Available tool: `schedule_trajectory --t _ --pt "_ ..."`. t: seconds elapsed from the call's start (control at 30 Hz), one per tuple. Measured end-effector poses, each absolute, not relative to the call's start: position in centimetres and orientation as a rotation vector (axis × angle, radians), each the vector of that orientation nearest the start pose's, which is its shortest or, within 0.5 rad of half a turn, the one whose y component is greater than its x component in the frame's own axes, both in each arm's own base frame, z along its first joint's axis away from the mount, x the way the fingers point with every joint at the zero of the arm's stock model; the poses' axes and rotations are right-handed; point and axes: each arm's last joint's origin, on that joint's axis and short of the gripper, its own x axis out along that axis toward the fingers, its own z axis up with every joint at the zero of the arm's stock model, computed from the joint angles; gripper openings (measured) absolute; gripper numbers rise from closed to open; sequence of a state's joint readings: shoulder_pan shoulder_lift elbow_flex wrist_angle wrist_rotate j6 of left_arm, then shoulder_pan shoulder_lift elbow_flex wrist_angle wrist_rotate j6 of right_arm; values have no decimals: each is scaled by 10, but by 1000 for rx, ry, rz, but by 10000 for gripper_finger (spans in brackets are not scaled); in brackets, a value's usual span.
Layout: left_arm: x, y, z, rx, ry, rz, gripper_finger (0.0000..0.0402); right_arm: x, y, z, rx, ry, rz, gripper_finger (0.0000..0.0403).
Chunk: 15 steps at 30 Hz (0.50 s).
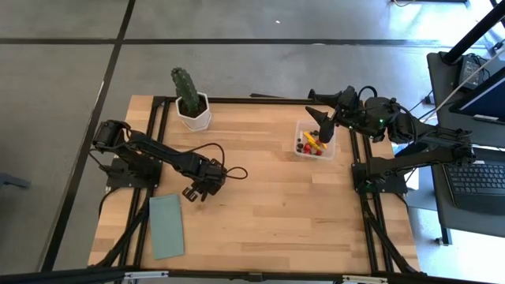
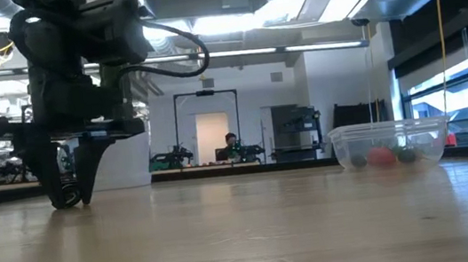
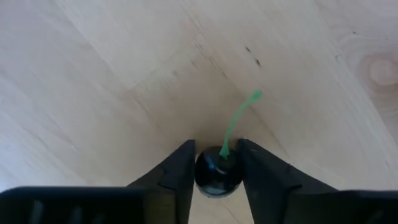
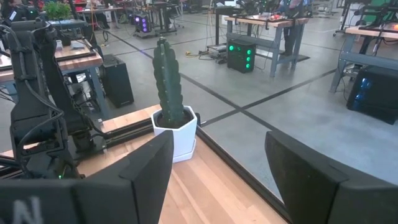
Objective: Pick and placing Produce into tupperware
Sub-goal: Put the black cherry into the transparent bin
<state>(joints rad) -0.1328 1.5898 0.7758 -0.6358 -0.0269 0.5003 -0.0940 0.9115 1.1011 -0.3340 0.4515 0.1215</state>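
A dark round berry (image 3: 216, 175) with a thin green stem (image 3: 239, 118) lies on the wooden table at the left. My left gripper (image 1: 193, 192) points straight down over it, and its fingers are closed on the berry's two sides. The clear tupperware (image 1: 315, 142) stands at the far right with red and yellow produce (image 1: 311, 143) inside; the low view shows red and dark pieces (image 2: 381, 156) on its bottom. My right gripper (image 1: 319, 125) hangs open in the air above the tupperware's far side, holding nothing. My left gripper pinches the berry's round body (image 3: 202, 174) between its two fingers, one on each side. The fingers come from above, pointing down. The berry sits on the table with its green stem sticking out past the fingertips.
A green cactus in a white pot (image 1: 191, 99) stands at the far edge, left of centre. A flat green pad (image 1: 166, 226) lies near the front left corner. Bare wood stretches between the left gripper and the tupperware.
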Motion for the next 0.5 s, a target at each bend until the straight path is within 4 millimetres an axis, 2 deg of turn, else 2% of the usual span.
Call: schedule_trajectory --t 0.13,0.5 --pt "246 -32 134 525 1398 -447 97 178 -30 404 92 111 -552 255" --pt "249 -32 137 544 1401 -427 102 178 -29 404 93 110 -552 255"
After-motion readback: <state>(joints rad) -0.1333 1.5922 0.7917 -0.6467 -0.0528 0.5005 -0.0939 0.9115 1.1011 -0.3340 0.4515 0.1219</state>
